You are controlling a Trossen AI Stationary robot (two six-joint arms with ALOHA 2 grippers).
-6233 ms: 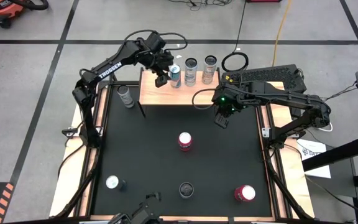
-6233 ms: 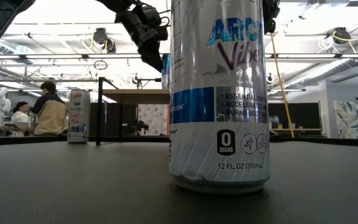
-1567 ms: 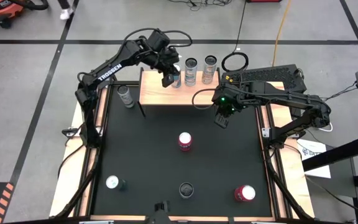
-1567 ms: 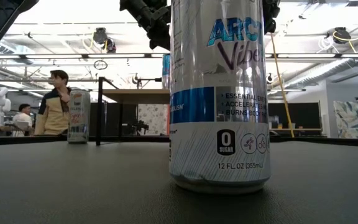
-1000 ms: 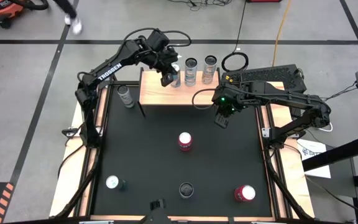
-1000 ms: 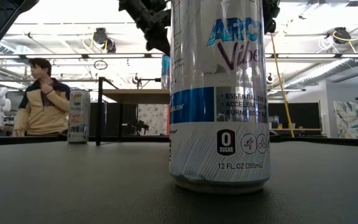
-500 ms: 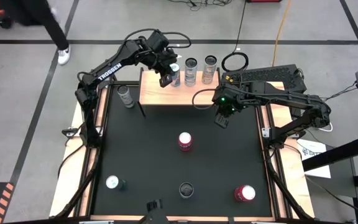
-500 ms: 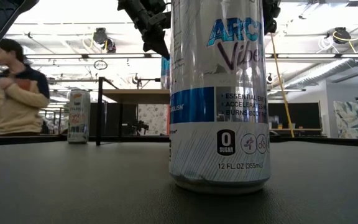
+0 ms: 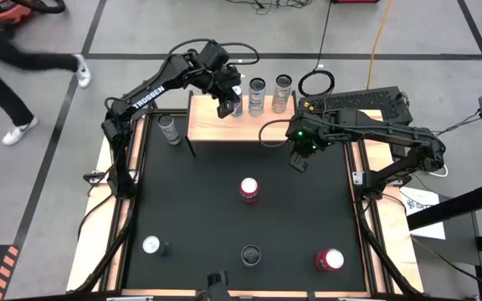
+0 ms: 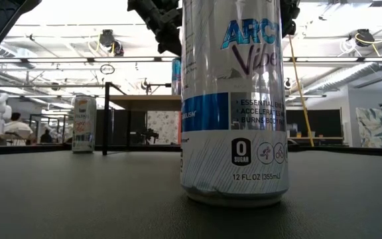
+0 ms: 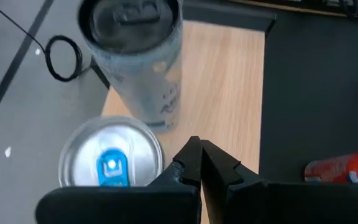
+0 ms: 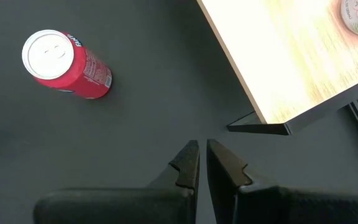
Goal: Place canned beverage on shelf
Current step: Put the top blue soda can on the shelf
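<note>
Low view: nearest, a silver can reads "0 SUGAR, 12 FL OZ". Farther, the left gripper, jaws pinched together and empty, hangs beside the blue-tabbed can on the shelf, apparently clear of it. It should lift straight up without nudging the row.
</note>
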